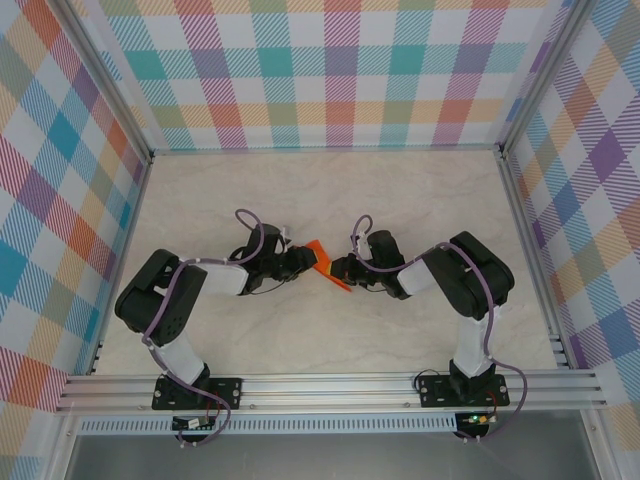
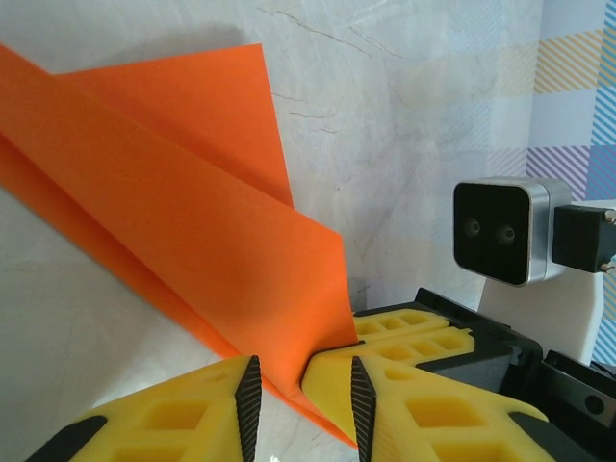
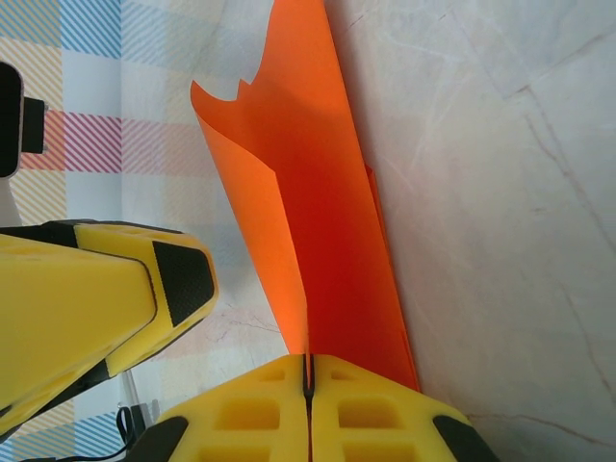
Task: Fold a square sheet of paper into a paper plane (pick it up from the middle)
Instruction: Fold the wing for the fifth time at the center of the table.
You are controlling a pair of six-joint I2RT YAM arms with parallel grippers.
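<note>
1. Looking down from above: a pale marble-look table (image 1: pixel 420 200) w/ plaid walls (image 1: pixel 330 70) on three sides. Two black-and-white arms reach in from the near edge and meet at mid-table.
2. Left gripper (image 1: pixel 300 263) has yellow fingers w/ black ribbed pads (image 2: pixel 248 404). In its wrist cam the jaws stand apart w/ a clear gap. A lower corner of the paper dips into that gap, close to the right-hand pad. No squeeze is visible.
3. Orange paper (image 1: pixel 318 250) sits mid-table, directly btwn the two grippers. It is partly folded. The left wrist cam shows a long diagonal crease and overlapping layers. The right wrist cam shows it edge-on as a tall narrow strip w/ a notched top. Can't tell whether it touches the table.
4. Right gripper (image 1: pixel 343 268) has its jaws pressed together, clamped on the paper. The sheet's bottom edge runs into the seam btwn the fingers.
5. Right wrist camera (image 2: pixel 500 231), a grey box w/ two lenses, shows just right of the paper in the left wrist cam.
</note>
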